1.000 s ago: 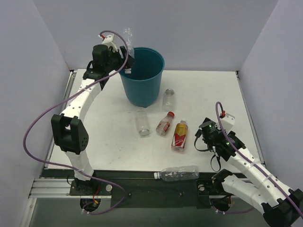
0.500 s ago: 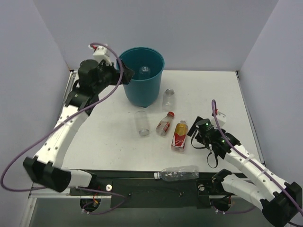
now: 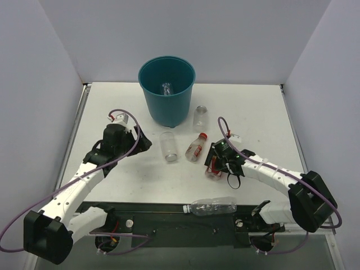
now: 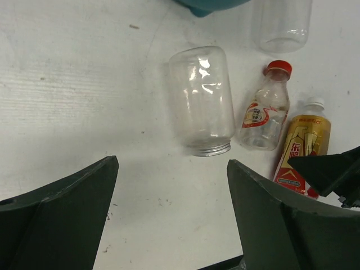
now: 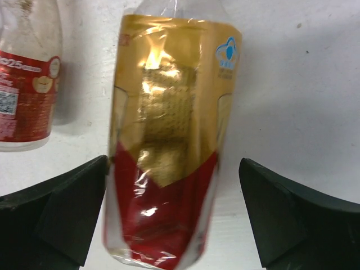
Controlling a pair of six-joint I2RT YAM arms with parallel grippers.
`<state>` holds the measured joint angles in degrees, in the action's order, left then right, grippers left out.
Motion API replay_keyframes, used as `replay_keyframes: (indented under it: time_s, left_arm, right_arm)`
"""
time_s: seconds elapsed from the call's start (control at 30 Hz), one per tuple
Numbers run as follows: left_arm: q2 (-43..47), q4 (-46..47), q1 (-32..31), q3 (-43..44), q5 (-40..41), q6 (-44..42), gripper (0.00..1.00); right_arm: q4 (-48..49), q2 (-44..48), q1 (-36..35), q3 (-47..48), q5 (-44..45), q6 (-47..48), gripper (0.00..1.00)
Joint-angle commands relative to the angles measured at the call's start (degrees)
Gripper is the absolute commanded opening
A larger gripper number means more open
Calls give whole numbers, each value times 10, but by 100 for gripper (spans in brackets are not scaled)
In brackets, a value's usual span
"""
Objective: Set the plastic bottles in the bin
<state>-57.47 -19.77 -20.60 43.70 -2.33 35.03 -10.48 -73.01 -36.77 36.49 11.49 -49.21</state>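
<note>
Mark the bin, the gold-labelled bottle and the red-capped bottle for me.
bin point(image 3: 166, 109), top external view, outer wall.
gold-labelled bottle point(image 5: 169, 140), right wrist view, label middle.
red-capped bottle point(image 4: 263, 115), left wrist view, clear body.

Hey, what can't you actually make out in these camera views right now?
Right wrist view: the orange-yellow plastic bottle with red label is blurred, print unreadable; the top edge cuts off its cap.
Top view: the right gripper covers most of that bottle.
Top view: the small clear bottle inside the round teal-blue plastic bin is too small to identify.
Left wrist view: the top edge cuts off the bin; only its base shows.
</note>
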Motion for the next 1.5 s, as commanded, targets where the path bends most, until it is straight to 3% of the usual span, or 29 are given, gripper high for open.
replay_keyframes:
  time_s: [0.0, 0.17, 0.37, 0.5, 0.73, 0.83, 0.93, 1.13, 1.27, 1.33, 1.37, 1.47]
  left_arm:
    - [-12, 39, -4, -1, 1, 46, 89]
    - [-40, 31, -4, 15, -7, 40, 88]
    - [-40, 7, -1, 24, 18, 20, 88]
    - [-58, -17, 13, 19, 25, 20, 88]
    - [-45, -41, 14, 9, -8, 36, 88]
    - [-25, -62, 14, 1, 4, 36, 88]
    - [1, -97, 15, -2, 9, 32, 88]
    - [48, -141, 14, -12, 1, 52, 88]
    - [77, -147, 14, -27, -25, 65, 88]
    - [87, -149, 13, -31, -27, 66, 89]
    - [90, -155, 13, -32, -26, 67, 89]
    - [94, -163, 12, -32, -13, 68, 89]
  right_arm:
    - [13, -28, -2, 7, 1, -3, 91]
    - [-8, 0, -3, 19, 12, -8, 57]
    - [-122, 86, -3, 131, 77, 41, 54]
    - [-149, 71, 0, 307, 95, 105, 54]
    - [-147, -97, 5, 610, 102, 188, 55]
    - [-101, -157, 4, 721, 92, 198, 55]
    - [-38, -220, 3, 773, 92, 209, 56]
    - [184, -302, 4, 787, 113, 200, 56]
    - [202, -381, 1, 861, 72, 205, 56]
    - [155, -431, 1, 941, 64, 208, 63]
    - [144, -457, 0, 961, 64, 206, 74]
    - [133, -475, 1, 997, 66, 198, 92]
